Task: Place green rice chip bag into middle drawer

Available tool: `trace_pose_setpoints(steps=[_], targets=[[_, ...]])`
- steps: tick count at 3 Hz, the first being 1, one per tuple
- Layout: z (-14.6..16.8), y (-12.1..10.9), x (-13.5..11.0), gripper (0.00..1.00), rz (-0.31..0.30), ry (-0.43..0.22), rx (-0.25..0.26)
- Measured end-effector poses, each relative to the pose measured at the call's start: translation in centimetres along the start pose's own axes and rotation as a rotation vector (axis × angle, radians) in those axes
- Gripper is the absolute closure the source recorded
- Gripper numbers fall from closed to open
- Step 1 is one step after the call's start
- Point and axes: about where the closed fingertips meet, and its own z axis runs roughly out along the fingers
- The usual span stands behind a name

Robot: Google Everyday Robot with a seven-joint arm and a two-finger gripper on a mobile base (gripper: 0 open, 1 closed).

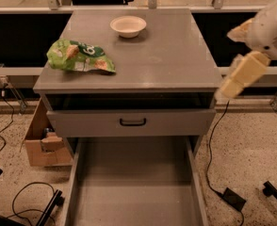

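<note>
Fingers [236, 79] hang beyond the desk [176, 55]'s right edge, and we cannot tell their grip; green rice chip bag [79, 57] lies far left, middle drawer [134, 182] open below to receive it.

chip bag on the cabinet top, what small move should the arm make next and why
Probably carry the gripper across the cabinet top to a spot above the chip bag. The bag lies untouched near the left edge of the top, the gripper hangs off the opposite side, well apart from it, and the drawer below is already pulled out, its floor bare.
</note>
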Motion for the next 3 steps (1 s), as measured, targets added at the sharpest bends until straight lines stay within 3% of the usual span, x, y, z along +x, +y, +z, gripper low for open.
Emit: trace_pose_setpoints(steps=[1,2,3], targets=[[3.6,-4.2,-5.9,0.0,0.024,-0.273,0.024],[5.7,-5.5,-11.3,0.0,0.03,-0.466,0.032],[8.3,-6.7,-17.1,0.0,0.024,-0.586,0.033]])
